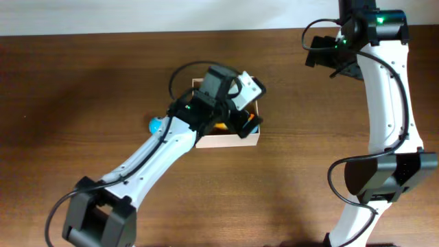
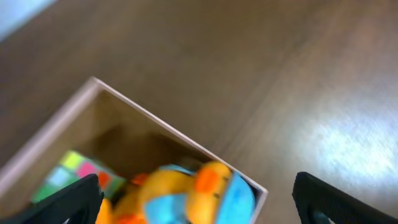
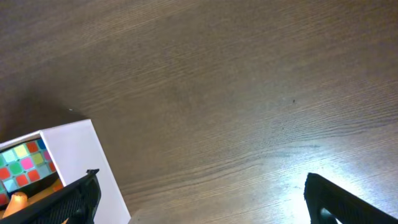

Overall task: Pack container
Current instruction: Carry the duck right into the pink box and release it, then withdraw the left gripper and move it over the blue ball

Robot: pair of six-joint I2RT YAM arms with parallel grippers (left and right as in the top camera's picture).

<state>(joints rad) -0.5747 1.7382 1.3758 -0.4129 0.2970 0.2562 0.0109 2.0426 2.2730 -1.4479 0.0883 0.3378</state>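
Note:
The container [image 1: 226, 142] is a small white-walled box with a tan inside, standing mid-table. My left gripper [image 1: 236, 123] hangs over it, open. In the left wrist view the container's rim [image 2: 155, 121] frames a multicoloured cube [image 2: 78, 171] and a blurred yellow, blue and orange toy [image 2: 193, 193] that lies between my wide-apart fingers [image 2: 199, 208], untouched by them. My right gripper [image 1: 333, 62] is open and empty at the far right. Its view shows bare wood between the fingers [image 3: 199, 199], with the container's white wall [image 3: 74, 155] and the cube [image 3: 22, 165] at the left.
A small blue ball-like toy [image 1: 156, 125] lies on the table just left of the container, beside my left arm. The brown wooden table [image 1: 82, 82] stretches around, with a pale wall along its far edge.

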